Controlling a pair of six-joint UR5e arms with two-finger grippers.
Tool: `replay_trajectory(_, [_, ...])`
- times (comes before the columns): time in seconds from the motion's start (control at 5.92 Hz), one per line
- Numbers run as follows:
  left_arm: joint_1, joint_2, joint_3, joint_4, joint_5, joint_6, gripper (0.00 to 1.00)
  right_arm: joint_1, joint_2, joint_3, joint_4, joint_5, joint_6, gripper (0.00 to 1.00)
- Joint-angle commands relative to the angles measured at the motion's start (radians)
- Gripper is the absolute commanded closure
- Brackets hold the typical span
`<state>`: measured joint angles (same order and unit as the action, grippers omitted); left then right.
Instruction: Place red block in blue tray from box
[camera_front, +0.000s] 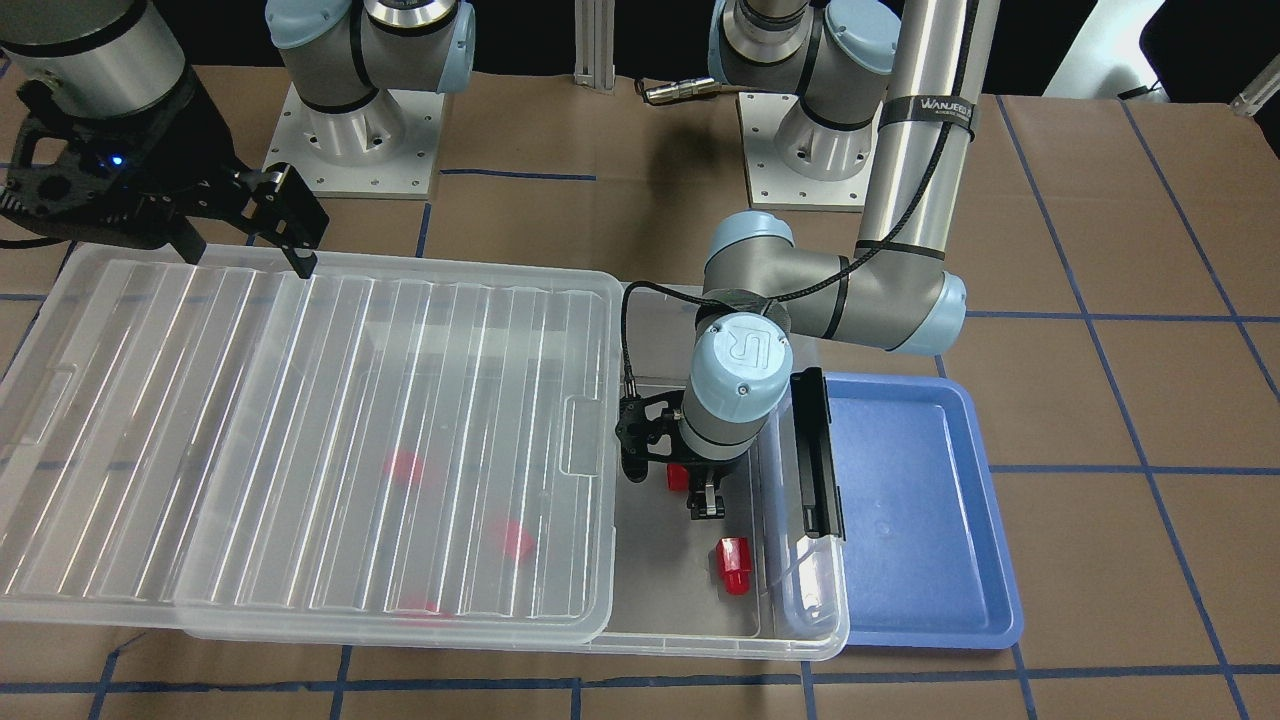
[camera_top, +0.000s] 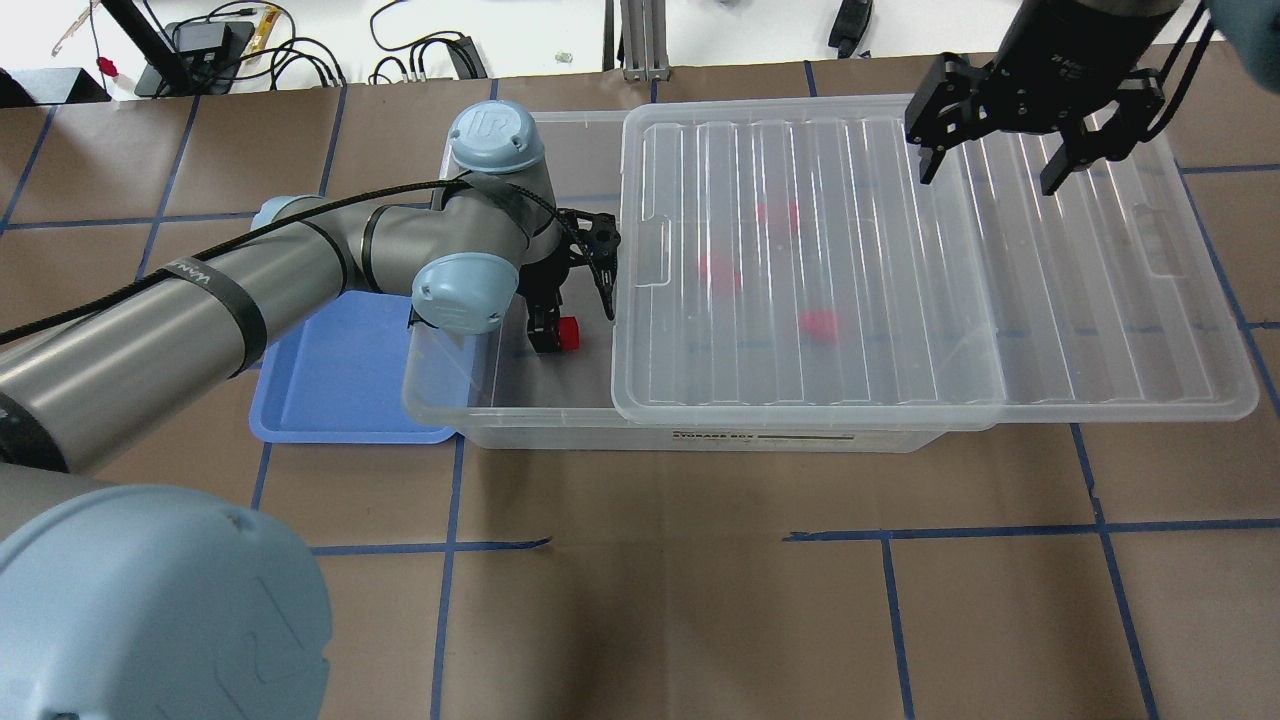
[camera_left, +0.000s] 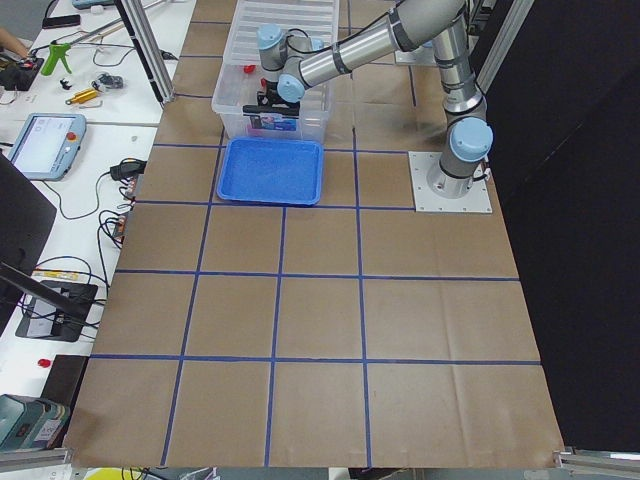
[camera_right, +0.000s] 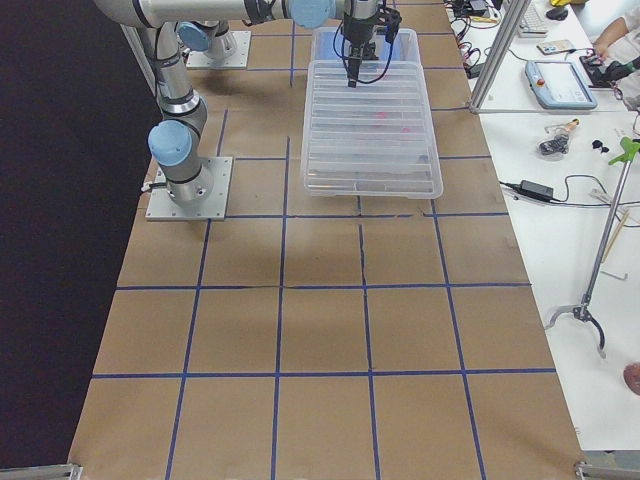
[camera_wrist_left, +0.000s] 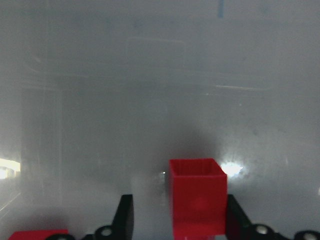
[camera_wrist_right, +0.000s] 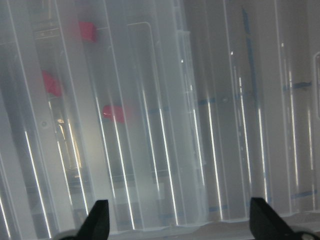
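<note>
The clear box (camera_front: 700, 640) has its ribbed lid (camera_front: 300, 430) slid aside, uncovering the end beside the blue tray (camera_front: 900, 500). My left gripper (camera_front: 700, 495) reaches down into that uncovered end. In the left wrist view a red block (camera_wrist_left: 197, 200) sits between its fingers, close against one finger (camera_wrist_left: 235, 215), with a gap to the other; the gripper is open. A second red block (camera_front: 735, 565) lies loose close by on the box floor. Three more red blocks (camera_top: 718, 270) show blurred under the lid. My right gripper (camera_top: 990, 170) hovers open over the lid's far part, holding nothing.
The box's black clip handle (camera_front: 815, 460) stands at its end wall, between my left gripper and the blue tray (camera_top: 340, 380). The tray holds nothing. Brown paper with blue tape lines covers the table (camera_top: 700, 580). Both arm bases (camera_front: 350, 140) stand behind the box.
</note>
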<state>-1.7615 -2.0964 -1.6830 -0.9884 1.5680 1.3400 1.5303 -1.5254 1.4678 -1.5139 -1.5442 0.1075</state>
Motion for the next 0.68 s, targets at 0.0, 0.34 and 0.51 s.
replay_trajectory(0.0, [-0.003, 0.021, -0.001, -0.003, 0.004, -0.010, 0.96, 0.011, 0.004, 0.000, -0.002, 0.001, -0.005, 0.00])
replay_trajectory(0.34, [0.002, 0.103, 0.034, -0.080, 0.006, -0.031, 0.97, 0.011, 0.004, 0.003, 0.000, 0.001, -0.005, 0.00])
replay_trajectory(0.51, [0.010, 0.190, 0.081, -0.204, 0.006, -0.033, 0.97, 0.011, 0.004, 0.003, 0.000, 0.001, -0.005, 0.00])
